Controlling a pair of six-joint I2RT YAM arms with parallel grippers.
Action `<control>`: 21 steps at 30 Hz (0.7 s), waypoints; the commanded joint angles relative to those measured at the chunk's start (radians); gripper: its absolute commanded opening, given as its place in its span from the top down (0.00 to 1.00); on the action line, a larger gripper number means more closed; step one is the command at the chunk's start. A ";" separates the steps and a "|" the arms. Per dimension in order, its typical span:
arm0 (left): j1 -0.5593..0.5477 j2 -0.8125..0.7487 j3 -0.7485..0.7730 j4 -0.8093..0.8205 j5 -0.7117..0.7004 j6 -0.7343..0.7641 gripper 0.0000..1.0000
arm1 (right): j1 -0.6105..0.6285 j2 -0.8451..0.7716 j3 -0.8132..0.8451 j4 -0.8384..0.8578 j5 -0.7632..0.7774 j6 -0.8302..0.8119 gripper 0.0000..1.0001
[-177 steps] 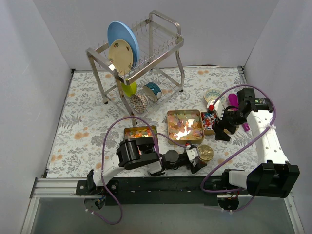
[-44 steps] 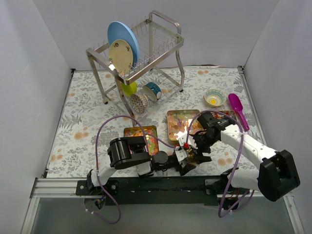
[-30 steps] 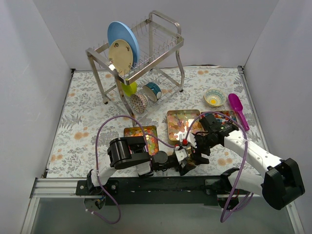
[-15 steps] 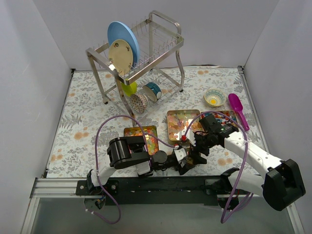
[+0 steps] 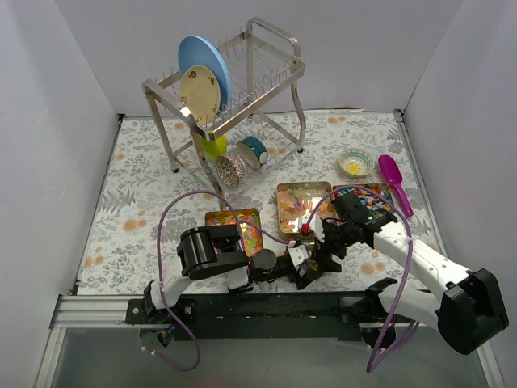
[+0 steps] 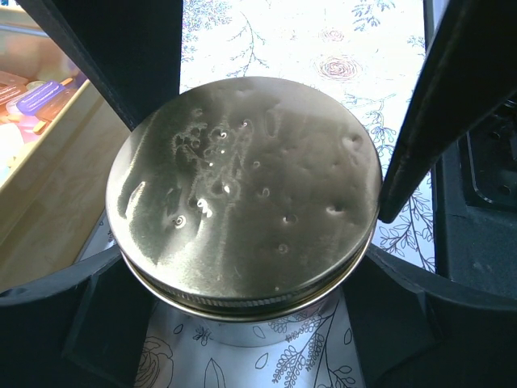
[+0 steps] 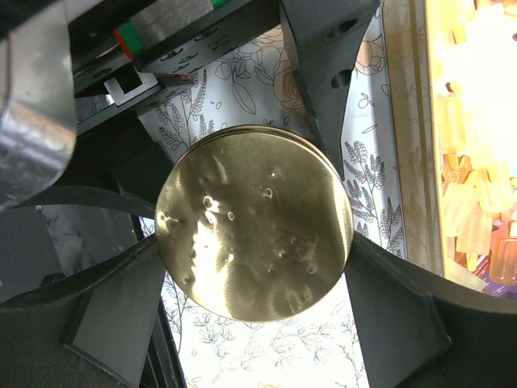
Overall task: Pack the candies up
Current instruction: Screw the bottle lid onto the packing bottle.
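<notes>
my right gripper [image 5: 327, 250] has swung in from 2 o'clock over the gold lid [image 7: 254, 222]; its fingers [image 7: 105, 315] now pinch the rim. left gripper [image 5: 311, 271] clamps the jar [image 6: 242, 327] beneath. lid is round, facing up, no long axis. candies [image 5: 305, 202] wait in trays [image 5: 279, 208] at 12 o'clock, right arm nearer.

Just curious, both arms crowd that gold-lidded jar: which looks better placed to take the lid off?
Probably right: the right arm's fingers straddle the gold lid from above. The left arm's fingers lie low along the table, seemingly steadying the jar.
</notes>
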 commanded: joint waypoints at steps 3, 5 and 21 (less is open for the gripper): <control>0.007 0.056 -0.066 0.432 -0.032 -0.025 1.00 | 0.015 0.043 -0.072 0.083 0.097 0.017 0.27; 0.008 0.048 -0.077 0.432 -0.026 -0.025 1.00 | 0.013 0.031 -0.061 0.071 0.084 0.000 0.18; 0.017 -0.102 -0.204 0.391 0.198 -0.050 0.02 | 0.007 0.008 0.041 -0.073 0.071 -0.101 0.02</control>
